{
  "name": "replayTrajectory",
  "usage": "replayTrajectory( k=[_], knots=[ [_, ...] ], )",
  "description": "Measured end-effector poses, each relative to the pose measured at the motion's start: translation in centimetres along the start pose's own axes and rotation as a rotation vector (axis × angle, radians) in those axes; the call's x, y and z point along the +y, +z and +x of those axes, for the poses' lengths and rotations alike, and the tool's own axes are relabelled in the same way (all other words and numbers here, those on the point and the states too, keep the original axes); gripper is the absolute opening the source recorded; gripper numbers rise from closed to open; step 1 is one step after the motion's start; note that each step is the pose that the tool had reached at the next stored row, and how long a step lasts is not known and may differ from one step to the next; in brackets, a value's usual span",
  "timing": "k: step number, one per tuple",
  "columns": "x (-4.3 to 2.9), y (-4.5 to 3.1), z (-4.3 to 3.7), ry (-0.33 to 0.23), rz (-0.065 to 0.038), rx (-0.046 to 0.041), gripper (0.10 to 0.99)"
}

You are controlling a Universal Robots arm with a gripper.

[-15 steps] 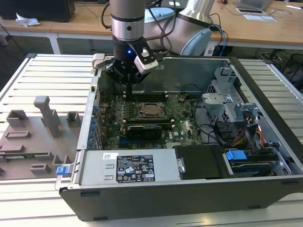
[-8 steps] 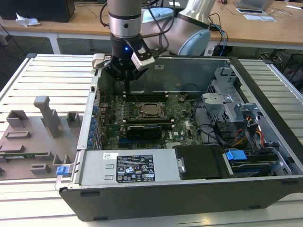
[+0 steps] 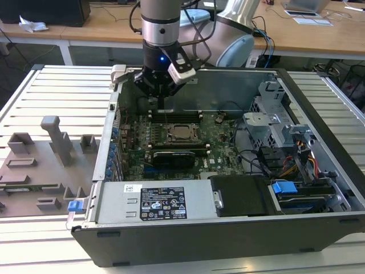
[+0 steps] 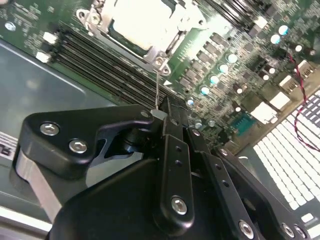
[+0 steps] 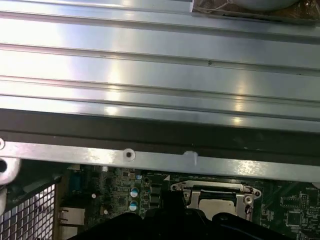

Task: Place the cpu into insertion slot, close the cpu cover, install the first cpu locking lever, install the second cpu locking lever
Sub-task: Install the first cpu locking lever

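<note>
Silver wire, the locking lever point(image 4: 157, 90), is pinched tight between the fingers of my tool point(image 4: 159, 116). It stands up from a corner of the insertion slot point(image 3: 182, 132), in the middle of the exterior view. The cpu point(image 4: 142, 22) lies there under the cpu cover point(image 4: 122, 41). I think the wire could slip out or bend if I swing it crooked.

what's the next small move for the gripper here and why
Probably swing the thin silver wire lever down toward the green board: the black gripper appears shut on its free end, it stands up from the socket's corner, and the silver-grey square cpu already lies framed by the metal cover.
</note>
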State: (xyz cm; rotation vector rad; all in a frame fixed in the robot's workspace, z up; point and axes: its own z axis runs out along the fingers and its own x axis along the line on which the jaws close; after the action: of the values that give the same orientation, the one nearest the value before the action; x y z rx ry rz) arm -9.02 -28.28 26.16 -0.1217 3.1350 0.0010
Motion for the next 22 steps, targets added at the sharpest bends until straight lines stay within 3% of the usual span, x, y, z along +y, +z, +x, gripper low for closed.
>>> replayTrajectory(
  k=[10,22],
  knots=[
    [-0.22,0.03,-2.78,0.0,0.0,0.0019,0.106],
    [-0.36,0.41,-3.65,0.0,0.0,0.0037,0.106]
  ],
)
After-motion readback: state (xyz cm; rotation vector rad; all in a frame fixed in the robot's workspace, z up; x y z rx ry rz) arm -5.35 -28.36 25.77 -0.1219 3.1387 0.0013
